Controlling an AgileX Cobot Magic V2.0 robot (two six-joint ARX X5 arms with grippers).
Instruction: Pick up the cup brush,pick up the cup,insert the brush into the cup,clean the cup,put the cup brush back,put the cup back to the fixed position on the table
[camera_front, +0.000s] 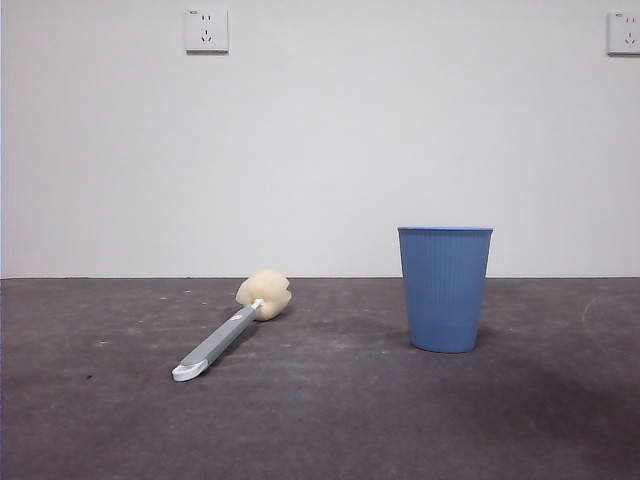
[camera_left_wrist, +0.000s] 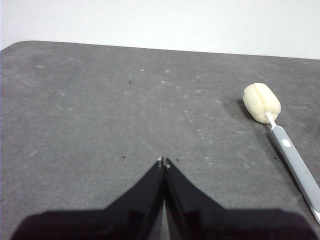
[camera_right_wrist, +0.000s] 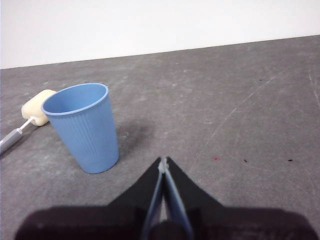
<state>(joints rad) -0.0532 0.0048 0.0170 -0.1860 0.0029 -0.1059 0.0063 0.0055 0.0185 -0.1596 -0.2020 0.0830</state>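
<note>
Wrist views: left fingers (camera_left_wrist: 164, 161), right fingers (camera_right_wrist: 164, 161) pressed together, empty; cup brush (camera_left_wrist: 280, 140), cup (camera_right_wrist: 85, 127) lie apart.

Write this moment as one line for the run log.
cup brush: lying on table | cup: upright, apart from brush | left gripper: shut, empty | right gripper: shut, empty | step: none begun

Front view looks level across the table (camera_front: 320, 420); both wrist views look down obliquely, sharing the cup brush (camera_left_wrist: 280, 135).
</note>
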